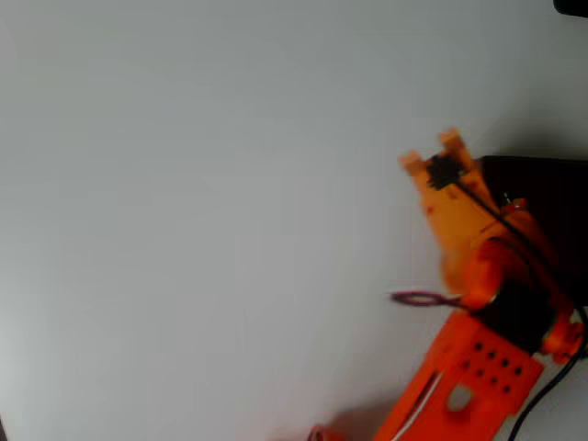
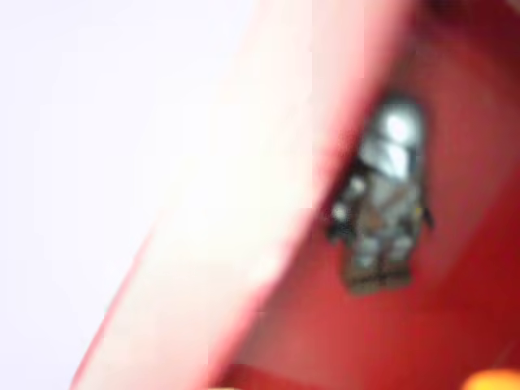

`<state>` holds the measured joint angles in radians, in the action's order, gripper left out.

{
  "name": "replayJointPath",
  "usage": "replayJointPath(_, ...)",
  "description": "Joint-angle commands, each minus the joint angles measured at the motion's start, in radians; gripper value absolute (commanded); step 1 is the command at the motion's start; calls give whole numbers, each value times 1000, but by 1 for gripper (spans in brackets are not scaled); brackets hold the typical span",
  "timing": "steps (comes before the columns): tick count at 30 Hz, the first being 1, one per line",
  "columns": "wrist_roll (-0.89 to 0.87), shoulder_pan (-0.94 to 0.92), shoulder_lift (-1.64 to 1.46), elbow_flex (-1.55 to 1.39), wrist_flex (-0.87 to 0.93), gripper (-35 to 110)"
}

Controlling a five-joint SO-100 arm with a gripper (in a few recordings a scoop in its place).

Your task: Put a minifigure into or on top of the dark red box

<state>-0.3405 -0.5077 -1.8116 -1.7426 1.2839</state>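
Note:
In the wrist view the minifigure [image 2: 386, 203], grey and black with a shiny greyish head, lies on the red inner floor of the dark red box [image 2: 463, 325]. Nothing holds it. The box's pale, blurred wall [image 2: 268, 203] runs diagonally in front of it. An orange fingertip [image 2: 491, 380] pokes in at the bottom right corner. From overhead, the orange gripper [image 1: 432, 152] sits at the left edge of the dark red box [image 1: 542, 193], which looks almost black there. Its two tips stand apart with nothing between them.
The orange arm [image 1: 487, 367] comes in from the bottom right of the overhead view with a black cable along it. A purple wire loop [image 1: 418, 298] lies beside it. The white table [image 1: 202, 220] stretches bare to the left of the gripper.

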Motion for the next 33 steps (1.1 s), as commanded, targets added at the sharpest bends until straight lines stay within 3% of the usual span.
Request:
replayJointPath(1,87,149,-295,-115,37,9)
replayJointPath(7,135,489,-850,-492,-112,0)
replayJointPath(16,249,899,-1209,-739,-101,0)
replayJointPath(21,227,988,-1542,-963,-52,0)
replayJointPath(29,276,1083,-1557,-1075,44,0)
replayJointPath(33,267,1077,-1554,-1180,-5,0)
